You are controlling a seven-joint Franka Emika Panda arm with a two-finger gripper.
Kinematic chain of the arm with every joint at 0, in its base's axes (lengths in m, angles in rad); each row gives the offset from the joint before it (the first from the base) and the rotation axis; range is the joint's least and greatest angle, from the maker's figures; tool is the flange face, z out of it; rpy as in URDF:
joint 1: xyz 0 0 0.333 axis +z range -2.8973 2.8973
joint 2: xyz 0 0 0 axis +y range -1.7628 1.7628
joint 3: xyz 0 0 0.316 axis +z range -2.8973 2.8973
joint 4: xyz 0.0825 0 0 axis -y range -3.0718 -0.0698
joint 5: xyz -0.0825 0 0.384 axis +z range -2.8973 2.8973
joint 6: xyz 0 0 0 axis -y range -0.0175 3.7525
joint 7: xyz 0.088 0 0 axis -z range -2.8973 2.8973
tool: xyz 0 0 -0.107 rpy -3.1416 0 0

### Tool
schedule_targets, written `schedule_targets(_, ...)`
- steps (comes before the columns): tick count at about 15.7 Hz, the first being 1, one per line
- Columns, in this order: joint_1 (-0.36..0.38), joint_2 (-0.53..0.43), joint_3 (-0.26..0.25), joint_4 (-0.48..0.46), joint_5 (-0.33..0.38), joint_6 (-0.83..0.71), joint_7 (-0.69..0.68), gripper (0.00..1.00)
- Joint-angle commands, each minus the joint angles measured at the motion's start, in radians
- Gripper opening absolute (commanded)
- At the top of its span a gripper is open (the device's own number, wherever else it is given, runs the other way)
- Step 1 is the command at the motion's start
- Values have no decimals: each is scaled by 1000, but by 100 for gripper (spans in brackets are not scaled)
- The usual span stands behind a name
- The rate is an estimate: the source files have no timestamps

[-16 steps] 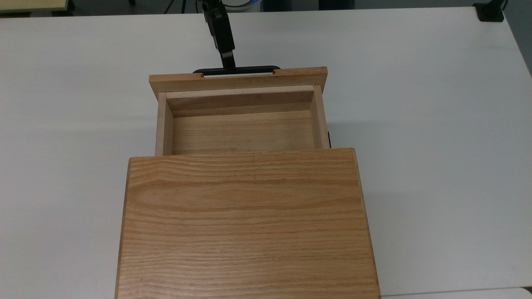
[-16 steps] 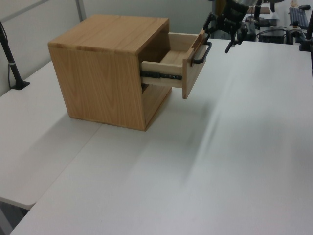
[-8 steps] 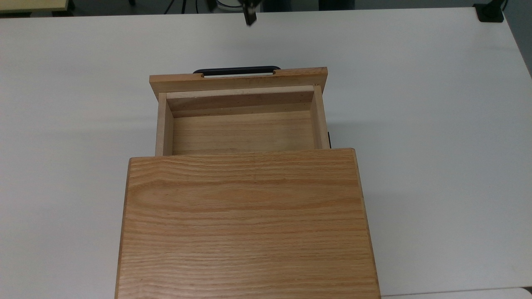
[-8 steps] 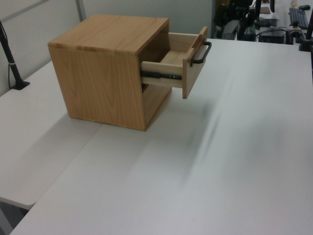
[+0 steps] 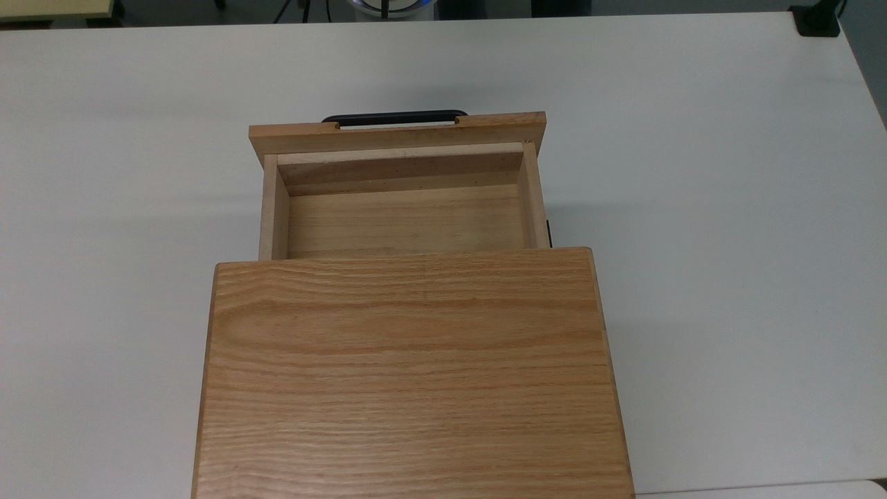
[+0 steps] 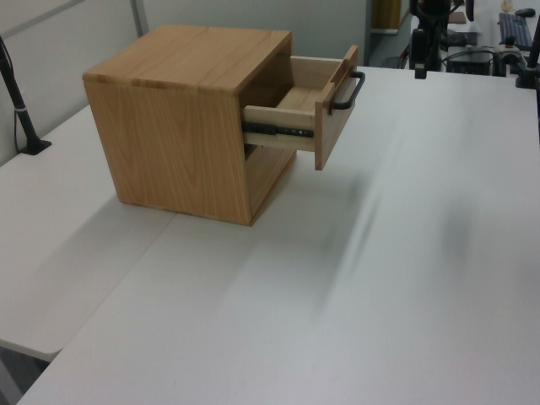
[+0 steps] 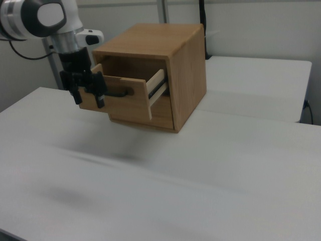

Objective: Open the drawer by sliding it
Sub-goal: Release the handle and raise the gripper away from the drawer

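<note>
The drawer [image 5: 398, 135] stands slid well out of the oak cabinet [image 5: 409, 374], its tray bare inside. Its black bar handle [image 5: 393, 116] is free, with nothing on it. In the left view the drawer [image 6: 331, 126] juts toward the left view's right, and my gripper [image 6: 419, 57] hangs beyond the handle [image 6: 348, 91], higher and clearly apart from it. In the right view my gripper [image 7: 89, 95] points down in front of the drawer's front panel [image 7: 125, 105], open with nothing between its fingers.
The cabinet [image 6: 181, 126] sits on a white table [image 5: 693, 173] with wide bare surface on all sides. A black post [image 6: 17, 93] is clamped at the left view's left edge. A black mount [image 5: 818, 21] sits at the top view's upper right corner.
My gripper has come off the handle and drawn back and up, leaving the top view. The drawer has stayed at the same extension.
</note>
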Motion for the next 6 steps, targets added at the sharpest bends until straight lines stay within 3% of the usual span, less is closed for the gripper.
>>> schedule_targets(1,-34,99,9,113,-8,-40,-34,100)
schedule_targets(6,-33,102,1,133,-8,-40,-36,100)
